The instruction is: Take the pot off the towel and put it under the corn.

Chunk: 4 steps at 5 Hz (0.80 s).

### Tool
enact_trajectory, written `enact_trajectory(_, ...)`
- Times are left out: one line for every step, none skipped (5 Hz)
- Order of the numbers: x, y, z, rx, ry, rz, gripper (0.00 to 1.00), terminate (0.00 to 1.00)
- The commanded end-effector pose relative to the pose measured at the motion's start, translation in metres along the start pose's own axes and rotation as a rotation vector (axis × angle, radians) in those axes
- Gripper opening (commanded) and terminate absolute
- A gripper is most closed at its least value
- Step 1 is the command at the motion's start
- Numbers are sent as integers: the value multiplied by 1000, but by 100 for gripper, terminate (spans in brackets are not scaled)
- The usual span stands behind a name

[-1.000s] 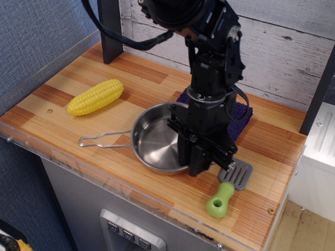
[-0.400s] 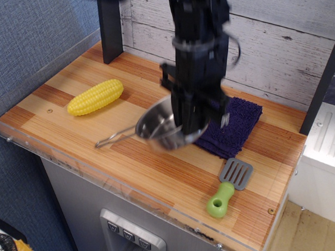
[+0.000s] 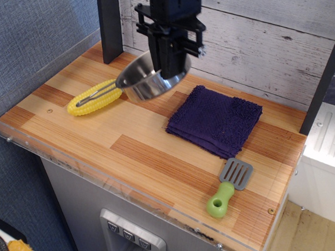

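Note:
The shiny steel pot (image 3: 142, 83) hangs tilted in the air over the back left of the wooden counter, its wire handle reaching down-left in front of the corn. My gripper (image 3: 169, 70) is shut on the pot's right rim and holds it up. The yellow corn (image 3: 91, 99) lies on the counter at the left, partly crossed by the handle. The dark purple towel (image 3: 216, 122) lies folded and bare to the right of the pot.
A grey spatula with a green handle (image 3: 229, 186) lies near the front right. A dark post (image 3: 109, 23) stands at the back left. A clear plastic rim (image 3: 38, 147) edges the counter's front and left side.
My gripper lifted the pot off the towel and carried it up and back to the left, toward the corn. The towel is now fully uncovered.

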State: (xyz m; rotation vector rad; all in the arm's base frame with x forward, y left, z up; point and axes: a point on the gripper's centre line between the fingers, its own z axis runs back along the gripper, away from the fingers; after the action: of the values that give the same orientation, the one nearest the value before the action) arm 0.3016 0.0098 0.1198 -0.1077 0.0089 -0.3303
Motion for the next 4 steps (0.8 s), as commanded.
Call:
enact_trajectory(-1,38,-38,-52,130,72,0,0)
enact_trajectory(-5,25,-55,-55,169,26,0,0)
enact_trajectory(-10,18,-62,-54,178,14,0,0)
enact_trajectory(-18,16,-75,-45,199,7,0,0)
